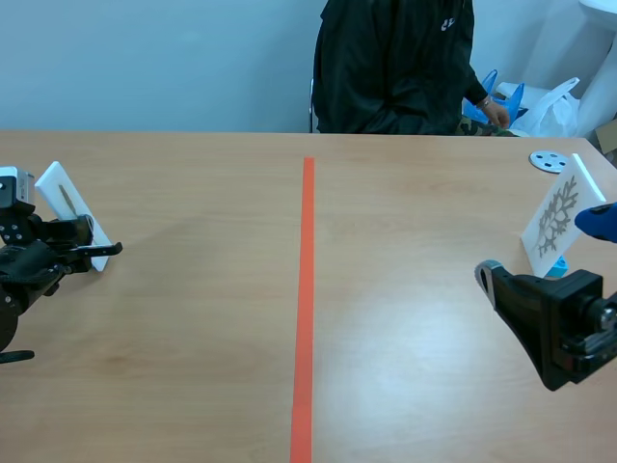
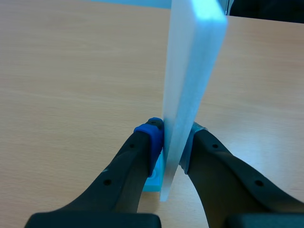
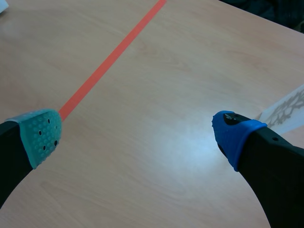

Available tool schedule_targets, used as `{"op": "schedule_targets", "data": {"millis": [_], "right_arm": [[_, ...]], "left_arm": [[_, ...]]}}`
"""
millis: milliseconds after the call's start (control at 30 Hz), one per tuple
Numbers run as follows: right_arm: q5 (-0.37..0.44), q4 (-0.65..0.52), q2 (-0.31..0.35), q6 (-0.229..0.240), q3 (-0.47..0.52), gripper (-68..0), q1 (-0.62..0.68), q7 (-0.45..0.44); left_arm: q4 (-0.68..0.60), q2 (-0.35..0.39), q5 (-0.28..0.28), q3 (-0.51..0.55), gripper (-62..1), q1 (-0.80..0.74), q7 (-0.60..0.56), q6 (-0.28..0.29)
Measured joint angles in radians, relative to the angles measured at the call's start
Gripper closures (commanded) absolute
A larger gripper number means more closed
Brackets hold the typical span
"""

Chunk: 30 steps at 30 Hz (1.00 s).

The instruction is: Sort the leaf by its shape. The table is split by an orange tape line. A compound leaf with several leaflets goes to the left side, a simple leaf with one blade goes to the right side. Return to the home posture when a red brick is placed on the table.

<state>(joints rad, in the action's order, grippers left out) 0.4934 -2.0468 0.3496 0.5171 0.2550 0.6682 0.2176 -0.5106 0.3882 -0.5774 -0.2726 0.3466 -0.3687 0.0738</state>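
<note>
L fingers: pinched on white card, one pad per face; far left of scene view.
white card: upright on light-blue base, left of tape line; edge-on to the wrist cam.
R fingers: spread wide, nothing btwn them; lower right of scene view.
leaf card: right edge of scene view, tilted, grey lobed leaf print, just beside R fingers.
Other: person top centre; grey disc on tabletop, upper right.
</note>
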Motion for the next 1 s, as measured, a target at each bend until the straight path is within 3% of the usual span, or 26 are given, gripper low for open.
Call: {"op": "schedule_targets", "data": {"millis": [133,400,767,1000], "right_arm": [[0.0,0.0,0.0,0.0,0.0,-67.9,0.0,0.0],[0.0,0.0,0.0,0.0,0.0,-67.9,0.0,0.0],[0.0,0.0,0.0,0.0,0.0,-67.9,0.0,0.0],[0.0,0.0,0.0,0.0,0.0,-67.9,0.0,0.0]], "left_arm": [[-0.002,0.0,0.0,0.0,-6.6,0.0,0.019,0.0],[-0.002,0.0,0.0,0.0,-15.0,0.0,0.042,0.001],[-0.004,0.021,0.0,0.0,-38.2,0.0,0.009,0.001],[-0.117,0.056,-0.015,0.0,-49.2,0.0,0.024,0.001]]}}
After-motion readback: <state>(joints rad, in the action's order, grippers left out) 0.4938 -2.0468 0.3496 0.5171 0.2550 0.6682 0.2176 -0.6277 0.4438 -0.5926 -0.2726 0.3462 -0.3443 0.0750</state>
